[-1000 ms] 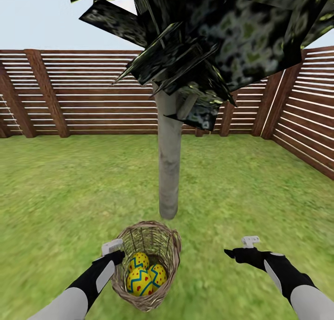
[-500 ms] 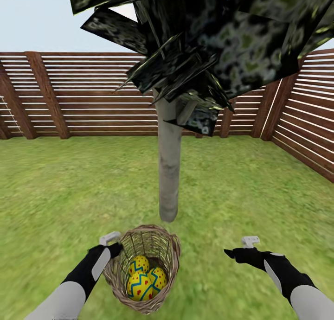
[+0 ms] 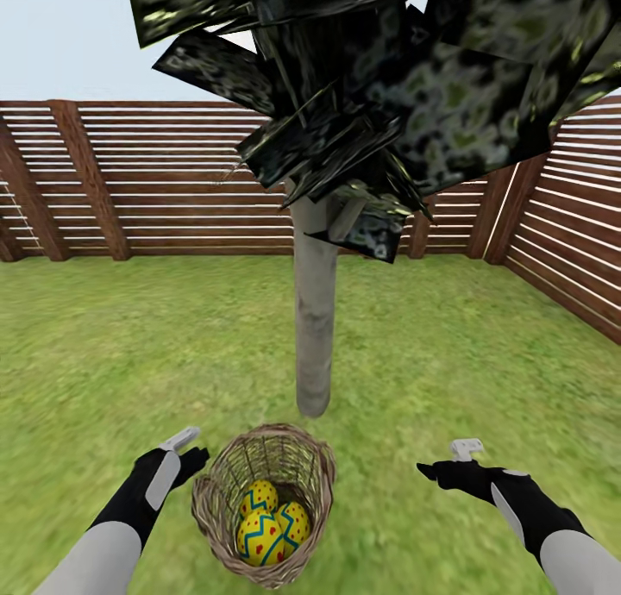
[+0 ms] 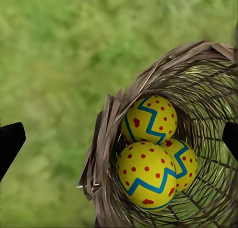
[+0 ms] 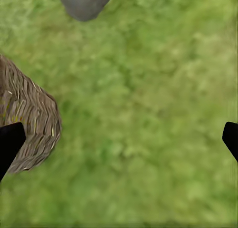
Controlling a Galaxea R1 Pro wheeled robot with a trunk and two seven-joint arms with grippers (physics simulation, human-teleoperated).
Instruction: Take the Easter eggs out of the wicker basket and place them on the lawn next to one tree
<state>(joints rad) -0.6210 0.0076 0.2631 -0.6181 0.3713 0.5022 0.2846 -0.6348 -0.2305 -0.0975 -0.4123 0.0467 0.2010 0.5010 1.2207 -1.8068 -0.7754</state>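
My left claw (image 3: pixel 183 442) hangs open, empty, just beside the brown-grey twig basket (image 3: pixel 216 491). Three yellow, blue-zigzagged eggs (image 4: pixel 148 174) inside look smooth and slippery; I'd pinch across the middle.

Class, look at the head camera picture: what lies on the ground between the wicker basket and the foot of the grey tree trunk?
Only bare lawn: the head view shows a short strip of grass between the wicker basket and the tree trunk's foot.

The wicker basket (image 3: pixel 264 502) stands open-topped on the lawn (image 3: pixel 448 353), its rim clear above the Easter eggs (image 3: pixel 269 522). Open grass lies on both sides; the tree (image 3: pixel 315 319) trunk stands just beyond, leaves well overhead.
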